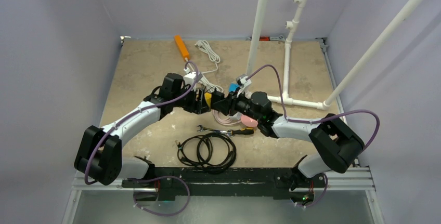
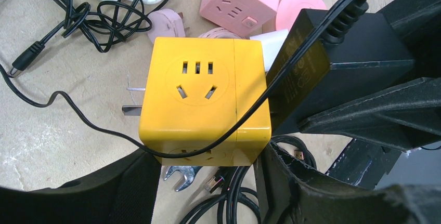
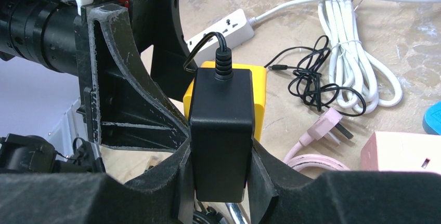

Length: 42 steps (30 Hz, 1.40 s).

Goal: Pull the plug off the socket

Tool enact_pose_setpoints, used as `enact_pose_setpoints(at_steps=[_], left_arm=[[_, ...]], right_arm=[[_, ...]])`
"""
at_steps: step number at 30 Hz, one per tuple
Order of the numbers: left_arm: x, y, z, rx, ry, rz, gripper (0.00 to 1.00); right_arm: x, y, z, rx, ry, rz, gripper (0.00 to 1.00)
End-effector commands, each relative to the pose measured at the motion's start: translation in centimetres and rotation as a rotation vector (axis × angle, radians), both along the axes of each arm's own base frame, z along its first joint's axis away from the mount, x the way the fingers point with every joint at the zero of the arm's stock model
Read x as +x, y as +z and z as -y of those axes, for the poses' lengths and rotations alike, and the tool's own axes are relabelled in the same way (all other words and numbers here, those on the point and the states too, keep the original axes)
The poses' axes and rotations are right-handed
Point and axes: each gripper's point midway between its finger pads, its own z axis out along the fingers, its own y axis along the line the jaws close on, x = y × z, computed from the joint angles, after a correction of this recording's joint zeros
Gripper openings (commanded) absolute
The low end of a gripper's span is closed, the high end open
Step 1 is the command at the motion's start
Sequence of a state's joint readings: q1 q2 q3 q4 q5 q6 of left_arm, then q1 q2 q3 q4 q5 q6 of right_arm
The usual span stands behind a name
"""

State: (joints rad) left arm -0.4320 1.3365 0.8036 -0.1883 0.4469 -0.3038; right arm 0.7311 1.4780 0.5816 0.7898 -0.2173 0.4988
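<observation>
Working above the desk [image 1: 140,68]: clamping the left claw [image 2: 205,182] on the yellow socket cube [image 2: 200,99], clamping the right claw [image 3: 218,177] on the black plug [image 3: 221,120], seated flush against the cube's side. Judging both grips made; pulling apart not yet done.

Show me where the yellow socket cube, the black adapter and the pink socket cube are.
yellow socket cube [image 2: 200,91], left wrist view, on its face with the socket holes.
black adapter [image 3: 221,125], right wrist view, middle of its broad face.
pink socket cube [image 2: 239,3], left wrist view, on its front face.
</observation>
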Motion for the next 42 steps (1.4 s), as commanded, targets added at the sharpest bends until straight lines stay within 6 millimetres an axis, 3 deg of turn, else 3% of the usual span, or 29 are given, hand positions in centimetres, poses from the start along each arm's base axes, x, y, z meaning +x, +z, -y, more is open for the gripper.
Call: enact_pose_setpoints(at_steps=[1, 17, 31, 38, 42], left_arm=[[0.7, 1.7, 0.5, -0.048, -0.019, 0.057, 0.0], [0.2, -0.5, -0.9, 0.286, 0.004, 0.155, 0.0], [-0.3, 0.6, 0.2, 0.224, -0.036, 0.169, 0.0], [1.2, -0.5, -2.4, 0.305, 0.083, 0.138, 0.0], [2.9, -1.9, -6.1, 0.38, 0.224, 0.064, 0.0]], right_arm=[[1.4, 0.1, 0.9, -0.013, -0.077, 0.02, 0.0], [1.3, -0.2, 0.5, -0.033, -0.054, 0.003, 0.0], [1.4, -0.3, 0.5, -0.035, -0.058, 0.001, 0.0], [1.7, 0.5, 1.3, -0.037, -0.103, 0.013, 0.0], [3.1, 1.3, 3.8, -0.077, -0.258, 0.027, 0.0]])
